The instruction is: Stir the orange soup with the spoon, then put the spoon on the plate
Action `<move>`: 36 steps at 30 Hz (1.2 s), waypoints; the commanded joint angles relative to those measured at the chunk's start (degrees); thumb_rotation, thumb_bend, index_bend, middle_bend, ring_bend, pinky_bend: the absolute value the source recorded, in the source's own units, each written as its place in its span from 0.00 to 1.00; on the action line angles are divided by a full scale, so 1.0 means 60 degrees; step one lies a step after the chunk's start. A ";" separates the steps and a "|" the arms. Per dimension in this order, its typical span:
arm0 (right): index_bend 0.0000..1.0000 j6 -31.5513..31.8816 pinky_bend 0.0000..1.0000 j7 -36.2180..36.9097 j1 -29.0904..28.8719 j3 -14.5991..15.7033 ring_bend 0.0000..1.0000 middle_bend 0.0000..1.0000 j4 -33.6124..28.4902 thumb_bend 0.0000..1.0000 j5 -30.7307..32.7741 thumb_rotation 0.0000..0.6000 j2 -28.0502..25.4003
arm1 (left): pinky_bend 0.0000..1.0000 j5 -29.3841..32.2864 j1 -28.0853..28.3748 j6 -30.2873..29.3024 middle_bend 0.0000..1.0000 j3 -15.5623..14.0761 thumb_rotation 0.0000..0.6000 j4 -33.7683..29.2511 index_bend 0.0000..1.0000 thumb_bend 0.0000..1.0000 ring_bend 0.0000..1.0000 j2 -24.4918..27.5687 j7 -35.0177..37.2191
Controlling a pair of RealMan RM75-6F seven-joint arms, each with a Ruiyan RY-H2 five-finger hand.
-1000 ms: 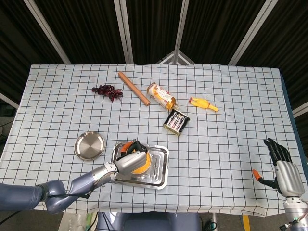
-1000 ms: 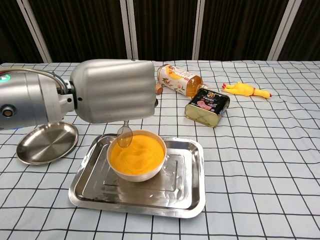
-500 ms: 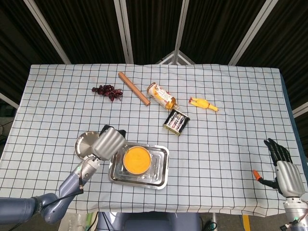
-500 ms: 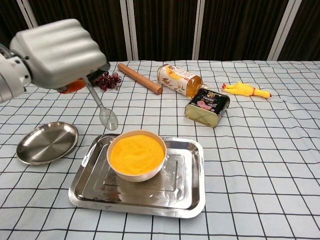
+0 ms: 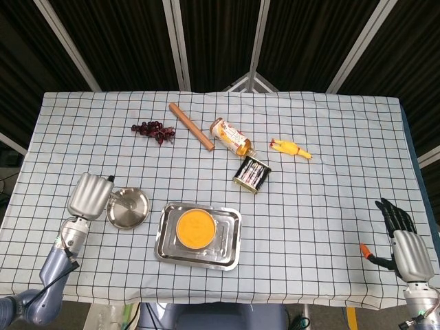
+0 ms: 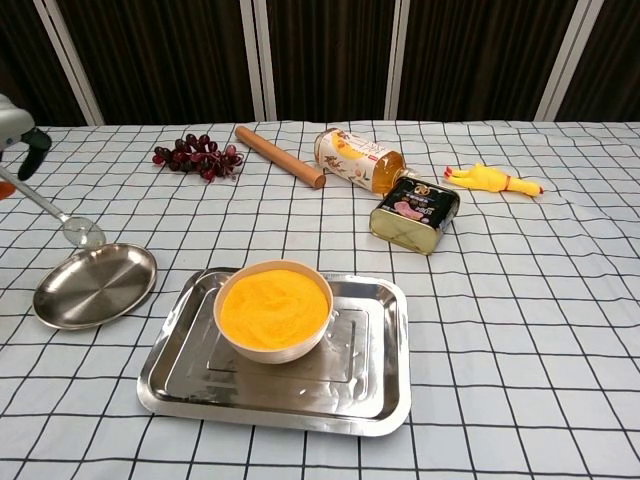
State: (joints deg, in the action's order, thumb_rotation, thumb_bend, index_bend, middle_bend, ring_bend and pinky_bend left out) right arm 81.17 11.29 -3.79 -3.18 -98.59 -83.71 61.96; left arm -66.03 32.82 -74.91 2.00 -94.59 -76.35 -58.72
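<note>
The bowl of orange soup (image 5: 194,227) (image 6: 273,308) stands in a steel tray (image 5: 230,247) (image 6: 375,375) near the table's front edge. Left of the tray lies a round steel plate (image 5: 130,210) (image 6: 95,288). My left hand (image 5: 89,195) (image 6: 14,127) is beside the plate's left rim and holds the clear spoon (image 6: 62,217) by its handle. The spoon's bowl hangs just above the plate's far left rim. In the head view the spoon shows over the plate, right of the hand. My right hand (image 5: 404,240) rests far off at the table's right front corner, fingers spread, holding nothing.
Across the far half of the table lie a bunch of dark grapes (image 6: 192,159), a wooden rolling pin (image 6: 280,156), a bottle on its side (image 6: 358,159), a flat tin can (image 6: 414,214) and a yellow rubber chicken (image 6: 493,180).
My left hand has lifted the spoon out of the soup bowl and carried it left, from over the tray to the plate's left rim. The right hand stayed still.
</note>
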 commanded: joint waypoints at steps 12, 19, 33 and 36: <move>0.00 0.0015 0.00 0.0034 0.0008 -0.0011 0.00 0.00 -0.0007 0.34 0.0014 1.00 0.0000 | 1.00 0.0620 -0.0474 0.0455 1.00 -0.0137 1.00 0.1994 0.79 0.53 1.00 -0.1364 0.0990; 0.00 -0.0001 0.00 0.0047 0.0019 -0.0002 0.00 0.00 0.0005 0.34 0.0045 1.00 -0.0018 | 1.00 0.0747 -0.0460 0.0458 1.00 0.0035 1.00 0.2312 0.77 0.49 1.00 -0.1796 0.0934; 0.00 -0.0051 0.00 0.0028 0.0027 -0.0015 0.00 0.00 -0.0022 0.34 0.0152 1.00 -0.0040 | 1.00 0.0952 -0.0511 0.0277 1.00 0.0329 1.00 0.1300 0.61 0.24 1.00 -0.1247 0.0817; 0.00 -0.0063 0.00 0.0041 0.0026 -0.0017 0.00 0.00 -0.0026 0.34 0.0165 1.00 -0.0045 | 1.00 0.0791 -0.0625 0.0103 1.00 0.0341 1.00 0.0910 0.60 0.24 1.00 -0.0951 0.1083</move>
State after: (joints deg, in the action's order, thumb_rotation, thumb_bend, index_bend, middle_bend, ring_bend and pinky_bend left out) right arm 80.80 11.53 -3.64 -3.28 -98.74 -82.72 61.70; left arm -60.82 29.47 -73.72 3.93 -88.15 -82.92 -53.04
